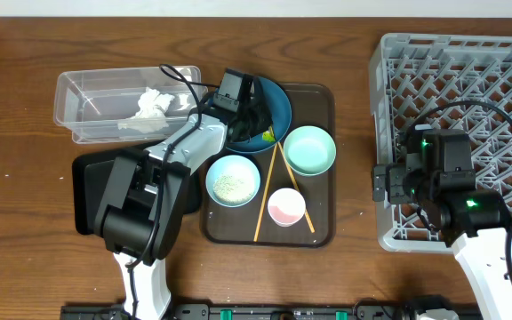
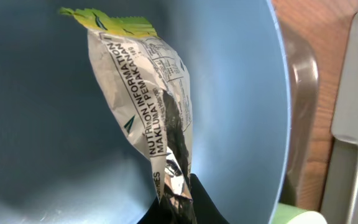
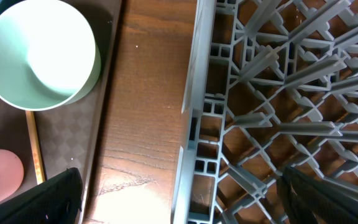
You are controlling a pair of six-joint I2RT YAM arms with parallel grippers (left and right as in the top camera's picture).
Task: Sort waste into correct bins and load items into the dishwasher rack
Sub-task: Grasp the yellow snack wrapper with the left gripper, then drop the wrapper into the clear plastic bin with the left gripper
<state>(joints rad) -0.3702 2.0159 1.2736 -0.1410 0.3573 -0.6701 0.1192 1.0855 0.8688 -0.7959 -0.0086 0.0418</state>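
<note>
Occupying the right edge of the surface [image 1: 25, 107], the dishwasher rack [image 1: 469, 71] is seen with the right gripper [image 3: 185, 196] held wide open over its left rim, gripping nothing. The brown serving tray [image 1: 318, 98] is placed at the middle of the surface. Toward the left edge, the black tray [image 1: 87, 191] is set nearer the front and the clear tub [image 1: 87, 102] nearer the back; the crumpled white tissue [image 1: 154, 105] is lying in the tub. On the serving tray, the dark blue bowl [image 1: 278, 107] is found at the back left corner, the mint-green bowl [image 1: 309, 149] just in front of it to the right, and the light blue bowl [image 1: 233, 180] at the tray's left side, with rice grains [image 1: 231, 185] inside. The pink cup [image 1: 286, 207] is stood near the tray's front, between the two chopsticks [image 1: 265, 200], which are spread apart toward the front. Inside the dark blue bowl, the snack wrapper [image 2: 148, 93] is pinched at one end by the closed left gripper [image 2: 176, 202].
</note>
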